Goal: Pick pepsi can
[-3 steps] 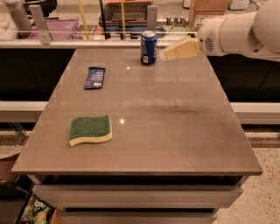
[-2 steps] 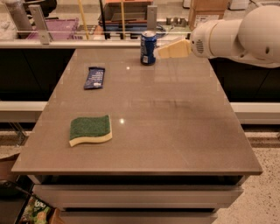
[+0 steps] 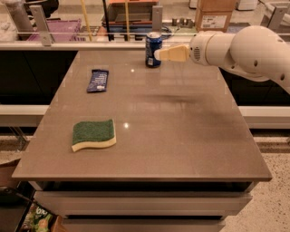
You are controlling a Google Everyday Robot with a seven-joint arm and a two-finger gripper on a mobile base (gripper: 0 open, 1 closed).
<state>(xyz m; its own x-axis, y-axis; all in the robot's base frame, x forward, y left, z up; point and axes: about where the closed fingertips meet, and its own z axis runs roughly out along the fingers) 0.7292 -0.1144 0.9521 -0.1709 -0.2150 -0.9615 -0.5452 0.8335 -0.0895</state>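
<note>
The pepsi can (image 3: 153, 49) stands upright near the far edge of the brown table (image 3: 181, 136), blue with a silver top. My gripper (image 3: 161, 54) comes in from the right on a white arm (image 3: 244, 47). Its cream fingers (image 3: 173, 53) point left and their tips sit at the can's right side, at about the can's height. I cannot tell whether they touch the can.
A flat dark-blue snack packet (image 3: 98, 80) lies at the table's far left. A green and yellow sponge (image 3: 94, 134) lies at the front left. Behind the table run a counter rail, a purple bin (image 3: 59, 28) and a cardboard box (image 3: 216, 13).
The arm has moved left, bringing the gripper's fingertips from a short way right of the can up to its side. The can, packet and sponge have not moved.
</note>
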